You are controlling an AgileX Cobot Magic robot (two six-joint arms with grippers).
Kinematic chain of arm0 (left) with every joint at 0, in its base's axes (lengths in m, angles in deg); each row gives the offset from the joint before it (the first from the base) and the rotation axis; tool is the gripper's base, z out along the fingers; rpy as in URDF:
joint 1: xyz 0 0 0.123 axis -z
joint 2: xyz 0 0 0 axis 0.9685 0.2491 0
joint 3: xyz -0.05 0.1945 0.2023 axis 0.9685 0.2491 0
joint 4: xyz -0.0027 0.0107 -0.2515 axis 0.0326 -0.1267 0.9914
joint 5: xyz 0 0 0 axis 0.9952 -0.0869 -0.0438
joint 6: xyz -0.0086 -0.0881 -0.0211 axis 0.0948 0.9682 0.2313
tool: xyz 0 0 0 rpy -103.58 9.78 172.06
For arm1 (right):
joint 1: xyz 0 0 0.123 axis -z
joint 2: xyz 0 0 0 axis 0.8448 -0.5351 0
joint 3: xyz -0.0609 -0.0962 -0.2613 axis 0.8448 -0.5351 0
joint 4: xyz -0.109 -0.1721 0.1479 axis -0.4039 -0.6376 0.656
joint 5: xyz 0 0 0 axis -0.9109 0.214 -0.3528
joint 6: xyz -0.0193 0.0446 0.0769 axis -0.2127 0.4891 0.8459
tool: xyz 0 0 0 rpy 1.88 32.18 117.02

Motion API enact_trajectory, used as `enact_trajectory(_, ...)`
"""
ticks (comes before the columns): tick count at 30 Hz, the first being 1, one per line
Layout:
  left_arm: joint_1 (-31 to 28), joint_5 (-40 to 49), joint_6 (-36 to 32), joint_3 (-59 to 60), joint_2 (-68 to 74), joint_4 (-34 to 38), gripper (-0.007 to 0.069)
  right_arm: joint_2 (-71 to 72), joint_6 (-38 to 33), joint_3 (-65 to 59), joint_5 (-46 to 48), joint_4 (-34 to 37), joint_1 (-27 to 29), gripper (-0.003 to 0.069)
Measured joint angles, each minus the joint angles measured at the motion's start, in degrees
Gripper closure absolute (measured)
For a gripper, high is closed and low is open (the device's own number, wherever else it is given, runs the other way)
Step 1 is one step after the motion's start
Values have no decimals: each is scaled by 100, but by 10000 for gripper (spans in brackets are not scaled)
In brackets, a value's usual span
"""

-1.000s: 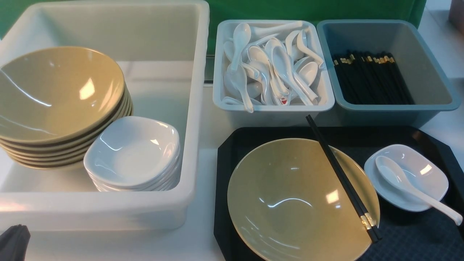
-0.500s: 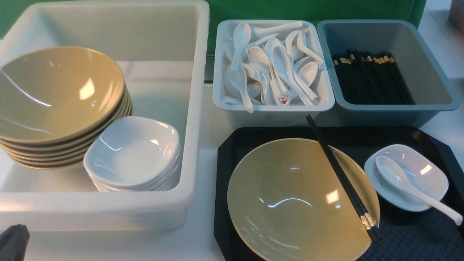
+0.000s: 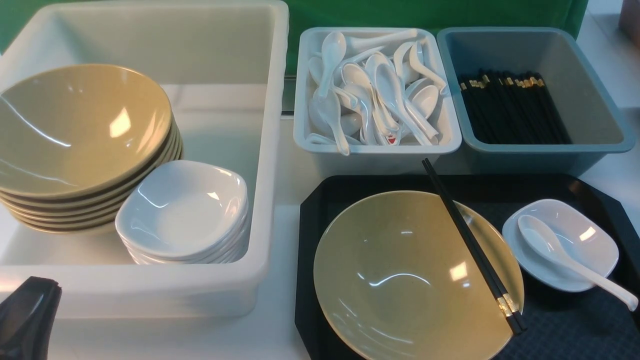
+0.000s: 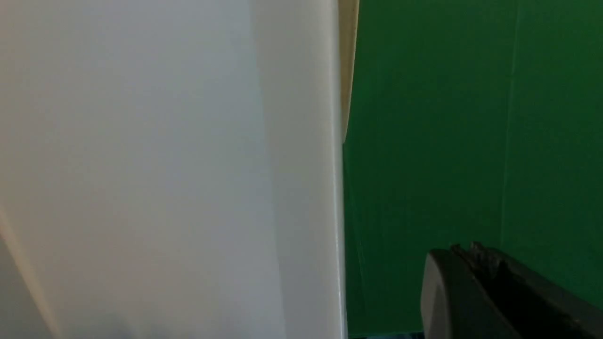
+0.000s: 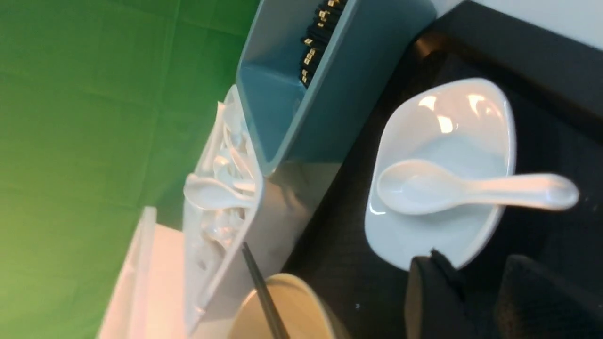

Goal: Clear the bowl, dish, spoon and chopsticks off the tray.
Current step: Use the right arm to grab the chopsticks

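Right end effector (image 5: pixel 485 301) sits parted, empty; spoon (image 3: pixel 570 261) looks slick, brittle, so I'd pinch its handle jutting 5 o'clock off the dish (image 3: pixel 595 235).

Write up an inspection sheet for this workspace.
Surface: white tabletop, with the tray on its right part.
Job's things: bowl on the tray, chopsticks across its rim; spoon lying in the dish, beside the bowl.
Clutter: white tub holding stacked bowls and stacked dishes; white bin of spoons; grey-blue bin of chopsticks.
End effectors: left end effector low by the tub's near corner, jaws unclear; right end effector open near the dish, holding nothing.
Cables: nothing seen.
Surroundings: green backdrop.
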Motion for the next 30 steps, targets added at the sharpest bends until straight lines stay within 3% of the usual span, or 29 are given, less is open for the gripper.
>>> enact_trajectory(6, 0, 19, -156, 0, 0, 34, 640, 0, -560, 0, 38, 66, 0, 421)
enact_trajectory(9, 0, 243, -646, -106, 0, 21, 640, 0, -1213, 0, 81, 597, 0, 421)
enact_trajectory(11, 0, 610, -1757, -641, 0, -205, 640, 0, -2379, 218, 304, 1260, 0, 426)
enact_trajectory(14, 0, 1263, -3706, -1738, 159, -805, 640, -136, -4146, 992, 636, 1592, 0, 481)
enact_trajectory(17, -5, 2108, -4617, -2705, 887, -1610, 640, -763, -5436, 1808, 1060, 1658, -1, 585)
enact_trajectory(18, -5, 2245, -4664, -2837, 1027, -1681, 640, -822, -5518, 1870, 1092, 1658, -6, 590)
enact_trajectory(21, -5, 3754, -4685, -3983, 2435, -3159, 640, -2020, -6589, 3096, 1871, 1598, -133, 626)
enact_trajectory(24, 58, 4456, -4566, -4410, 3005, -3718, 640, -2548, -6957, 3716, 2360, 1535, -222, 626)
enact_trajectory(27, 406, 5256, -4389, -4878, 3685, -4330, 640, -3530, -7380, 4624, 3327, 1483, -321, 626)
enact_trajectory(30, 1177, 5715, -4282, -5157, 4295, -4750, 640, -4555, -7823, 5492, 4306, 1406, -605, 626)
